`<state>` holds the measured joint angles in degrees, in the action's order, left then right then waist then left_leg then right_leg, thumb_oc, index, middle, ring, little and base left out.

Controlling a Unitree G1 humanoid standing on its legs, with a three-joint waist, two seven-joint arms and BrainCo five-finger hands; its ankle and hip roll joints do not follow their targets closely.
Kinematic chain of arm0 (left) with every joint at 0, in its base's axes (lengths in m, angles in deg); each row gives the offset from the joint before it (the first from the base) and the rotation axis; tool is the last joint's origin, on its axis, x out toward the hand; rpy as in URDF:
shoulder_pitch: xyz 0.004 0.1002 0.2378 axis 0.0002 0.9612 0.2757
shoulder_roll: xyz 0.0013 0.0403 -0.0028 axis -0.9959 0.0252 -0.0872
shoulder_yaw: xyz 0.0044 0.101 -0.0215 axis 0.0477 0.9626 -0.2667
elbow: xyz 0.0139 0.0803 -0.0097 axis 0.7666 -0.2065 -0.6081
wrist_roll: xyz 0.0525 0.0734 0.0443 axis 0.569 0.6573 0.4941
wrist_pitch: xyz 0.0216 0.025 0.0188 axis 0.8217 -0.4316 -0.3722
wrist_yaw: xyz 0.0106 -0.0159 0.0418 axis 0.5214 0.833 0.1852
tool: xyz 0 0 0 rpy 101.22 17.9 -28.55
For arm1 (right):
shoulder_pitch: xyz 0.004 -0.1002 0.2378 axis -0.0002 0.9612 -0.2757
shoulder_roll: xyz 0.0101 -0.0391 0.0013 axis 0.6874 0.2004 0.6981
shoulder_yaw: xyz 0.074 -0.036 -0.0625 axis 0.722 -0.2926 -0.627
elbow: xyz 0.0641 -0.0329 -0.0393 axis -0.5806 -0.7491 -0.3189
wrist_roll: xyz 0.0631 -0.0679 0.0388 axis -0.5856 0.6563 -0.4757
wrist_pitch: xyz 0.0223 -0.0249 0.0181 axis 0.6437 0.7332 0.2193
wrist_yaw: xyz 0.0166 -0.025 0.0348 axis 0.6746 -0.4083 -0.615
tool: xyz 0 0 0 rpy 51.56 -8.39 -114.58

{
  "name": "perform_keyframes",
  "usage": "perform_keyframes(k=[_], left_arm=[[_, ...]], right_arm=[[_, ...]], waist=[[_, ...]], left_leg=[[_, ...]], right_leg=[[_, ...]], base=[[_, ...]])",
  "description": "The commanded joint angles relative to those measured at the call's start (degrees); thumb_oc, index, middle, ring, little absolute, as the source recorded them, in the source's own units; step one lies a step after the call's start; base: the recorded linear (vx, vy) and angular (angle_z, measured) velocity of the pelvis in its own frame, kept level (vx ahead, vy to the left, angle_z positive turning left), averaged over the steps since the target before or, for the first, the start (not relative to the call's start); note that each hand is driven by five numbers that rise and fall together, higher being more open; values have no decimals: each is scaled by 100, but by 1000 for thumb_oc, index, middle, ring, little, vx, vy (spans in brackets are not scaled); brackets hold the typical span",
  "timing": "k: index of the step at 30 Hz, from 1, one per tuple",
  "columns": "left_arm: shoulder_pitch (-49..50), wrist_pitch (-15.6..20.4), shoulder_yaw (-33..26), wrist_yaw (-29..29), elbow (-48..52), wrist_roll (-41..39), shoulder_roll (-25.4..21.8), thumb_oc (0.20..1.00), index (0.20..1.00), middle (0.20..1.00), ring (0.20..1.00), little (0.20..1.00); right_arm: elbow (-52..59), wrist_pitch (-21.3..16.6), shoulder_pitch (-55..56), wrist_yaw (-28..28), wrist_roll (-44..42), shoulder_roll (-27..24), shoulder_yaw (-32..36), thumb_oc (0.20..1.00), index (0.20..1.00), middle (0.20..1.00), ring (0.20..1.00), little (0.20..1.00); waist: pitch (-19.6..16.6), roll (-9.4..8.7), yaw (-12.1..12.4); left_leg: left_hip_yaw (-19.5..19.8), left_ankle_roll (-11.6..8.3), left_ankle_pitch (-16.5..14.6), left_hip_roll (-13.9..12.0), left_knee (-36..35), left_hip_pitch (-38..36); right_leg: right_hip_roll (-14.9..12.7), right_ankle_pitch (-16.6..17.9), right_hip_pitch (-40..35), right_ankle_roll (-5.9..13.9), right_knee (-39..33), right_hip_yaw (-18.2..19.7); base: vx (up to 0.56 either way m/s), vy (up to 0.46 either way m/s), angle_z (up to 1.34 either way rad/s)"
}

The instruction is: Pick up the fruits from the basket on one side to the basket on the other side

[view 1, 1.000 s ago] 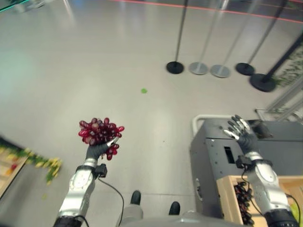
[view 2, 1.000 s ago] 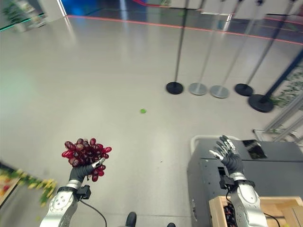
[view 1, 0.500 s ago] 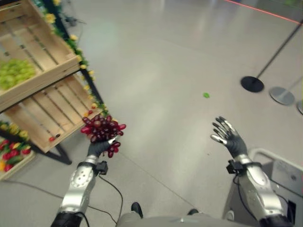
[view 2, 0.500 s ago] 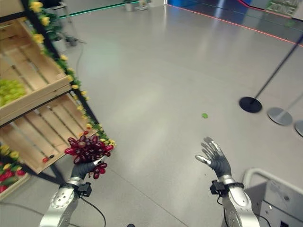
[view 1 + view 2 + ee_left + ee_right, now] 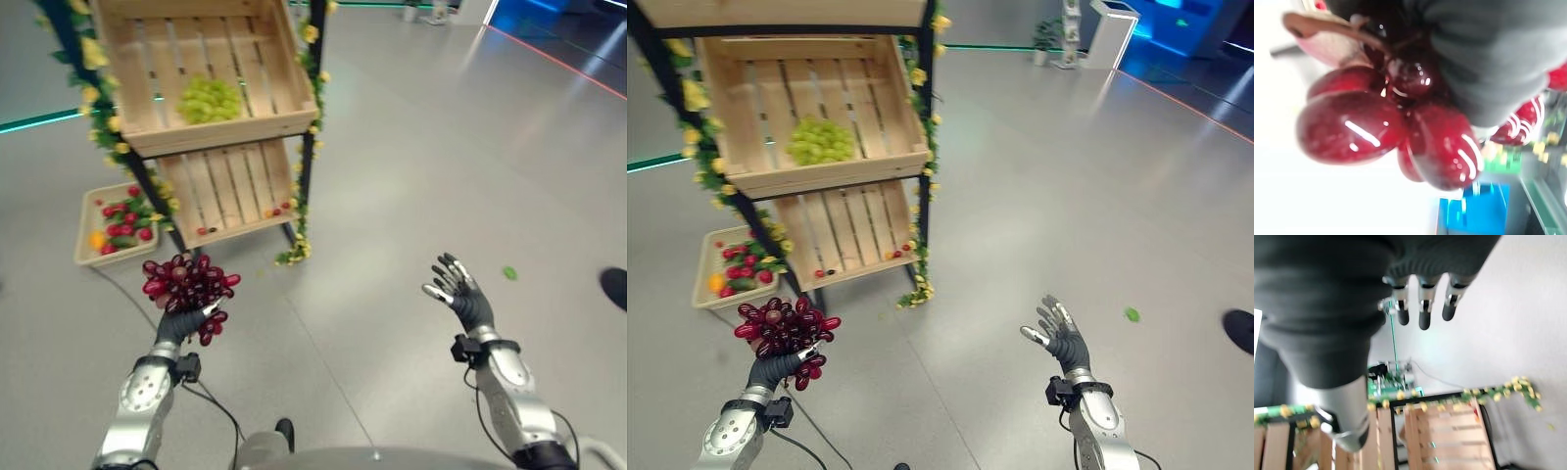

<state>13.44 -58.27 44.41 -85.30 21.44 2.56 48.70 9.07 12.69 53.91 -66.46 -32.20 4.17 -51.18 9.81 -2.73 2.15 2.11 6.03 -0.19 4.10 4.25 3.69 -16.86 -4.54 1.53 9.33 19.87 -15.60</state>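
- Plainly, the left hand (image 5: 180, 323) is curled round the stem end of the red grapes (image 5: 186, 283) and holds them up over the floor (image 5: 411, 157), short of the rack (image 5: 304, 117).
- Its wrist view shows glossy grapes pressed against the dark palm cover, so the grip looks firm.
- The right hand (image 5: 460, 299) is raised with fingers spread and carries nothing.
- Ahead stands the rack with two slanted crates: the upper crate (image 5: 284, 125) has green grapes (image 5: 209, 100) toward its front lip, and the lower crate (image 5: 250, 223) has a few small red fruits along its front edge.
- Beside the rack's left foot a tray (image 5: 84, 257) on the floor holds mixed red fruit.
- Judged step: carrying, with the bunch already lifted and not yet delivered.
- Next, the left hand likely needs to come closer to the rack, reach over a crate's front lip, lower the bunch onto the slats and then let go.
- Which crate is the target cannot be told; the slope could let loose grapes roll to the front edge.
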Motion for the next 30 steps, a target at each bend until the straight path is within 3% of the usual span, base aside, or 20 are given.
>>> perform_keyframes(k=[1,2,7,10,11,13,17,18,20,22,24,28,30], left_arm=[[-238,493,-86,-36,464,141,-214,200,200,200,200,200],[-327,493,-50,-45,434,164,-216,200,200,200,200,200],[-445,444,7,14,494,128,-205,200,200,200,200,200],[-441,429,14,61,507,86,-186,200,200,200,200,200],[-504,431,72,70,475,48,-179,200,200,200,200,200],[-600,423,173,116,420,-38,-122,200,200,200,200,200],[-535,405,172,93,240,-142,-18,200,200,200,200,200],[-462,371,186,136,229,-230,14,200,200,200,200,200],[-453,368,186,136,235,-231,17,200,200,200,200,200],[-385,344,212,162,240,-225,19,200,200,200,200,200],[-387,328,239,118,235,-279,52,200,200,200,200,200],[-345,324,249,143,289,-320,91,200,200,200,200,200],[-282,317,212,119,293,-347,103,200,200,200,200,200]], right_arm=[[46,-258,-391,2,50,-152,130,1000,1000,1000,1000,1000],[-4,-283,-360,4,7,-121,186,1000,1000,1000,1000,1000],[-72,-307,-403,48,-47,-113,331,1000,1000,1000,1000,1000],[-98,-307,-403,81,-28,-126,397,1000,1000,1000,1000,1000],[-153,-318,-411,101,-28,-147,450,1000,1000,1000,1000,1000],[-253,-342,-407,130,-32,-157,491,1000,1000,1000,1000,1000],[-468,-332,-453,183,120,-239,481,1000,1000,1000,1000,1000],[-515,-317,-435,171,68,-261,491,1000,1000,1000,1000,1000],[-520,-320,-432,167,64,-266,488,1000,1000,1000,1000,1000],[-568,-293,-375,140,82,-371,468,1000,1000,1000,1000,1000],[-566,-307,-331,132,23,-390,449,1000,1000,1000,1000,1000],[-543,-287,-291,113,-40,-420,474,1000,1000,1000,1000,1000],[-511,-278,-261,48,-109,-439,424,1000,1000,1000,1000,1000]], waist=[[-244,-58,16],[-229,-52,-98],[-52,-62,-315],[14,-49,-384],[43,-59,-427],[-39,-127,-422],[-234,-144,-315],[-331,-154,-268],[-331,-134,-298],[-415,-92,-294],[-417,-25,-292],[-502,-7,-332],[-527,28,-316]], left_leg=[[-21,-503,-547,26,67,-291],[319,-486,-560,87,51,-334],[1084,-478,-522,258,44,-486],[1377,-473,-518,305,-50,-615],[1654,-494,-530,363,-131,-725],[1861,-551,-569,407,-207,-761],[1954,-746,-746,148,-170,-861],[2041,-846,-839,-16,-88,-916],[2072,-855,-858,-39,-82,-924],[2173,-1021,-873,-302,112,-990],[2188,-1151,-710,-449,232,-929],[2312,-1244,-467,-496,257,-900],[2249,-1335,-216,-505,672,-833]], right_leg=[[137,732,476,-37,-940,13],[364,661,696,-118,-978,205],[692,1017,1307,0,-1794,679],[803,1122,1440,67,-2018,829],[882,1177,1458,98,-2010,1077],[809,1237,1276,68,-2078,1102],[711,1219,1035,46,-1990,740],[771,1096,906,-15,-1928,598],[785,1080,882,-23,-1927,559],[1005,867,622,-150,-1905,476],[1185,710,500,-253,-1898,481],[1258,615,375,-308,-1965,425],[1437,449,214,-451,-1969,511]], base=[[144,64,101],[141,14,44],[203,-23,102],[164,-47,105],[125,-103,113],[142,-177,165],[249,-304,127],[266,-326,26],[123,-162,19],[221,-320,40],[163,-267,35],[112,-153,42],[158,-207,9]])
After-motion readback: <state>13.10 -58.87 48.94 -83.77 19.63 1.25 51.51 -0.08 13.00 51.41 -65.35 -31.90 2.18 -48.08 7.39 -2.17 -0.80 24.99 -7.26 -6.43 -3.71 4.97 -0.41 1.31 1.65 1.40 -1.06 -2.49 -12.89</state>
